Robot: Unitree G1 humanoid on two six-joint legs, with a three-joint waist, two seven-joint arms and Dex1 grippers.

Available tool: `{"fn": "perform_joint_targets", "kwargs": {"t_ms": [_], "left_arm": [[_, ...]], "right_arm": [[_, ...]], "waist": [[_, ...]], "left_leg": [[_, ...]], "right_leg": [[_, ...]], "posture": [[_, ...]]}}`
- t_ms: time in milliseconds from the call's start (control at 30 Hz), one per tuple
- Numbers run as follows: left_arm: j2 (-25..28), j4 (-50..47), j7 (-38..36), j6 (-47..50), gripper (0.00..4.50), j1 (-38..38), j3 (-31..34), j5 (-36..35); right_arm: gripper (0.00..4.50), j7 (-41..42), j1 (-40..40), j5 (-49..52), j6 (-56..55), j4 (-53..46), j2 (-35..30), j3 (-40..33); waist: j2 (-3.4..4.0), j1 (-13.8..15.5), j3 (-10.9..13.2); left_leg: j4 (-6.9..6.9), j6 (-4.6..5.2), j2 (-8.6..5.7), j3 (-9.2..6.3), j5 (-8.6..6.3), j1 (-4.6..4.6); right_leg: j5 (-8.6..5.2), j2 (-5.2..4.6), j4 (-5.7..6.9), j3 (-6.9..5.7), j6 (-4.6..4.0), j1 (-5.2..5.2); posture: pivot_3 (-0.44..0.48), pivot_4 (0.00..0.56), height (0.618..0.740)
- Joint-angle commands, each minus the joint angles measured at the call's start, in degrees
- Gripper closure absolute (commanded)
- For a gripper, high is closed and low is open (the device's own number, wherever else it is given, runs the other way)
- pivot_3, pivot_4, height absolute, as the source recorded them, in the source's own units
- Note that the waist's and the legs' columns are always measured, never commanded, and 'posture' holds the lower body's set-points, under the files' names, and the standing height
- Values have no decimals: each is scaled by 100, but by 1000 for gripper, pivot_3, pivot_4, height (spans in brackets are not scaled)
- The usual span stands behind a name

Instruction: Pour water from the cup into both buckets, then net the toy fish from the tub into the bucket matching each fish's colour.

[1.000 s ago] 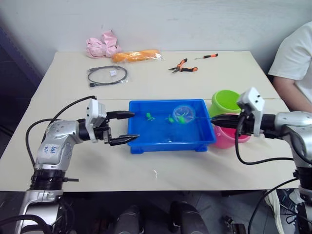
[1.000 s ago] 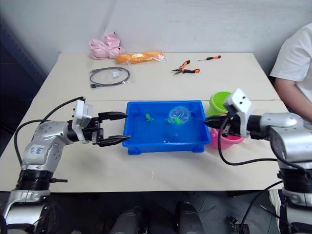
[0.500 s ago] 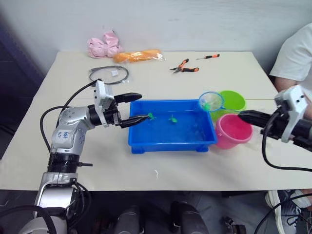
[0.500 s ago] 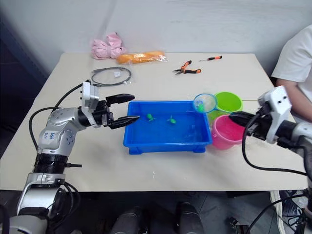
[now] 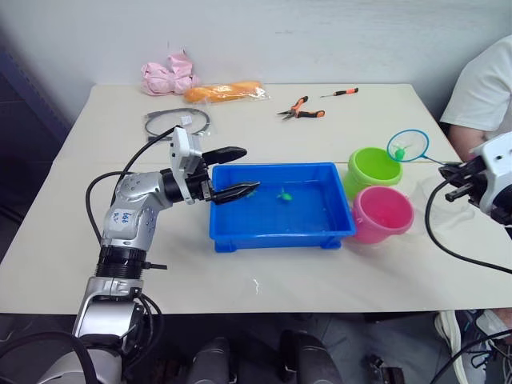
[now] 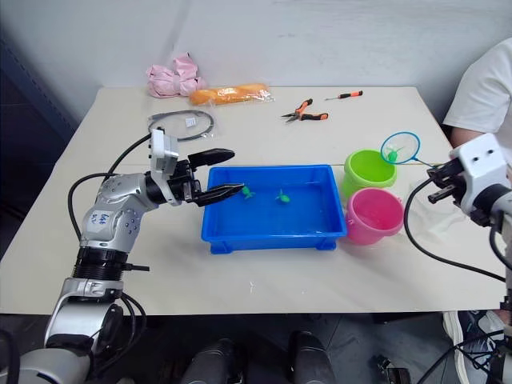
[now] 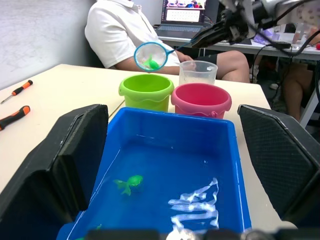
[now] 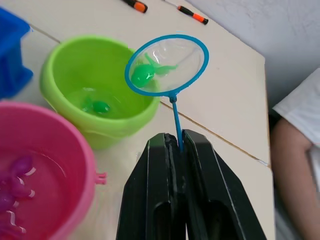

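Between the two black fingers of the right hand point(image 8: 179, 150), pinched tight: the thin light blue stick of the small round net point(image 8: 167, 64) with its light blue hoop and fine mesh, one small green toy fish point(image 8: 145, 73) lying in the mesh. Just past the fingertips and below the hoop, the round lime green plastic bucket point(image 8: 65, 65), holding water and at least one green fish; hoop poised near its far rim, not squarely over the opening. Beside the hand's nearer side, the round pink plastic bucket point(image 8: 75, 150) with pink fish in water, touching or nearly touching the green one. Farther off, the shallow bright blue rectangular tub point(image 5: 232, 234), two green fish point(image 5: 282, 194) left in it. Over its far end, the left hand point(image 5: 232, 172), fingers spread wide, holding nothing. To the right of the buckets, a clear plastic cup point(image 7: 198, 73).

Likely risks: tipping the net too early and dropping the fish onto the surface point(image 5: 264, 132) rather than into green; swinging low and knocking the light bucket; drifting over pink and sorting wrongly. Open room above both buckets and beyond them toward the screwdriver point(image 5: 340, 93); a seated person point(image 5: 484, 88) close by the right arm, limiting outward swing.
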Motion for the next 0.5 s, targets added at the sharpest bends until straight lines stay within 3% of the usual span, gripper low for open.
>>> {"fn": "perform_joint_targets", "kwargs": {"t_ms": [33, 333, 500], "left_arm": [[6, -194, 60, -31, 58, -75, 40, 7], [147, -448, 106, 164, 58, 141, 76, -32], [151, -503, 124, 148, 58, 183, 64, -34]], "right_arm": [[4500, -480, 7, -823, -1144, 180, -205, 279], [4500, -1783, 205, -3075, -3273, 587, -914, 1246], [4500, -2302, 204, -3685, -3631, 703, -1006, 1397]], "waist": [[0, -2, 0], [0, -3, 0], [1, -9, 0]], "left_leg": [[0, 0, 0, 0, 0, 0], [0, -5, 3, 1, 3, 0], [0, -10, 7, 3, 6, 4]], "right_leg": [[0, 0, 0, 1, 0, 0], [0, -2, -2, 12, 0, 0], [0, -2, -4, 19, 0, 1]], "posture": [[0, 150, 740], [0, 150, 740], [0, 150, 740]]}}
